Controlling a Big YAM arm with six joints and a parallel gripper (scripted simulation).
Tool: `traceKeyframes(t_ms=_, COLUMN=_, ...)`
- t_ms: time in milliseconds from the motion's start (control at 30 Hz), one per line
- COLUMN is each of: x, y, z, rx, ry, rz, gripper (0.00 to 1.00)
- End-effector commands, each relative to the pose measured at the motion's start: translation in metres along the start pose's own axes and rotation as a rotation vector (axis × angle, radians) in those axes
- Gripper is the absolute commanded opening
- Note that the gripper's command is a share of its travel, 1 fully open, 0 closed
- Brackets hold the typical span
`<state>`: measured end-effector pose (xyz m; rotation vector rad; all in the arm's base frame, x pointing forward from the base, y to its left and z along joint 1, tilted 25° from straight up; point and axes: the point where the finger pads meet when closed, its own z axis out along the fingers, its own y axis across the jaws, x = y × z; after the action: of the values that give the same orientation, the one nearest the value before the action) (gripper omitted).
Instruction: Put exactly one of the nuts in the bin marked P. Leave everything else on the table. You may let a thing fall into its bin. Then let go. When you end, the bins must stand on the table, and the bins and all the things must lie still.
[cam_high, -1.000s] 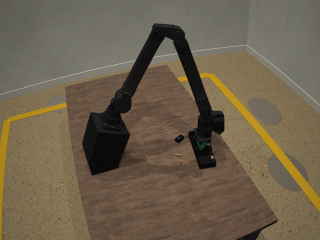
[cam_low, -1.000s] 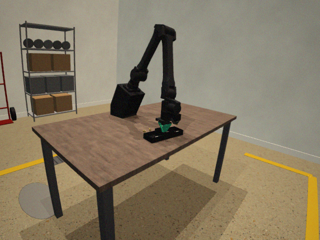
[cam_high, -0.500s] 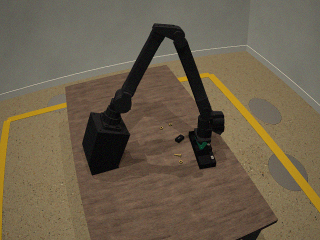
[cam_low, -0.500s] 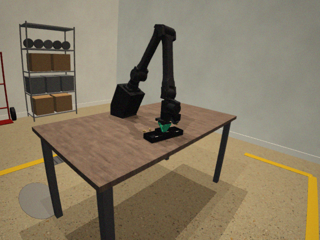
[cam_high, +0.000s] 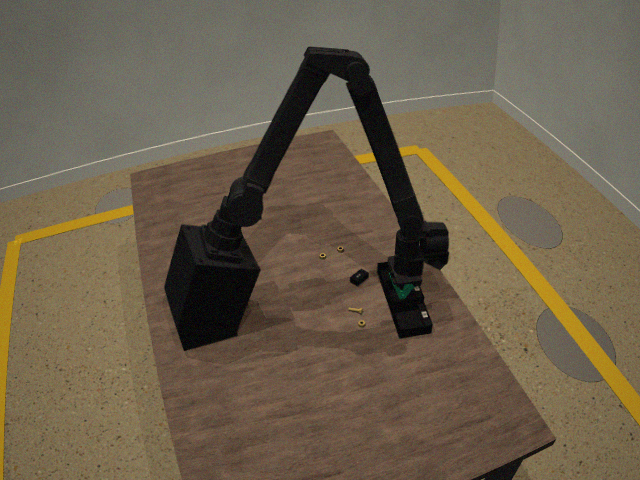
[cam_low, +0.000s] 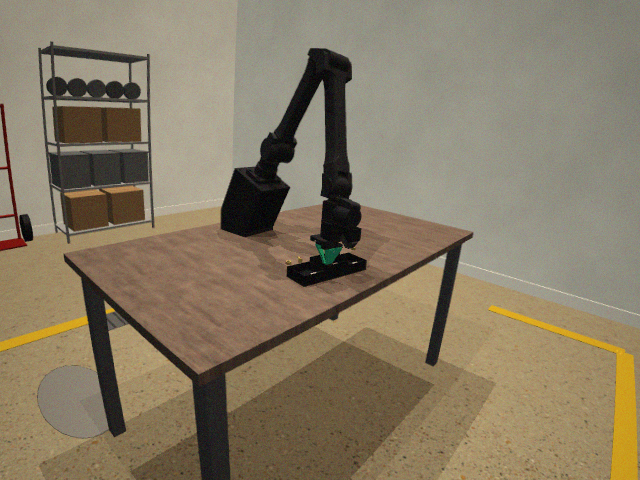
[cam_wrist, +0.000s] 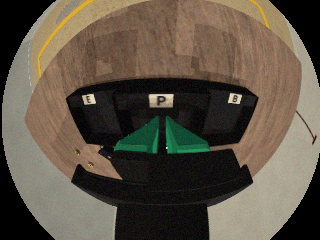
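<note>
While nearly closed, hand (cam_wrist: 163, 135) over bin P (cam_wrist: 160, 100), grip contents unclear.

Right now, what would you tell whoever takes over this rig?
Gripper: shut, low over the bin marked P; no nut shows between its fingers.
Things: three nuts lie on the table, beside a bolt and a small black block.
Done: the arm is placed over P.
Left: check that P holds one nut; if not, fetch one, drop it in, let go and pull away.
</note>
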<state>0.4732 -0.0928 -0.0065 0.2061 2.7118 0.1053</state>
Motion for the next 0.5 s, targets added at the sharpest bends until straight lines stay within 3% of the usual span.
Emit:
traceKeyframes(t_ms=0, x=-0.029, y=0.001, z=-0.021, rx=0.002, ry=-0.057, rz=-0.017, gripper=0.09)
traceKeyframes(t_ms=133, x=-0.029, y=-0.001, z=-0.024, rx=0.004, ry=-0.058, rz=-0.016, gripper=0.09)
traceKeyframes(t_ms=167, x=-0.02, y=-0.003, z=-0.014, rx=0.002, ry=-0.029, rz=-0.011, gripper=0.09)
traceKeyframes(t_ms=267, x=-0.02, y=-0.004, z=-0.027, rx=0.006, ry=-0.044, rz=-0.008, gripper=0.09)
traceKeyframes(t_ms=467, x=-0.011, y=-0.002, z=-0.033, rx=0.003, ry=-0.029, rz=-0.009, gripper=0.09)
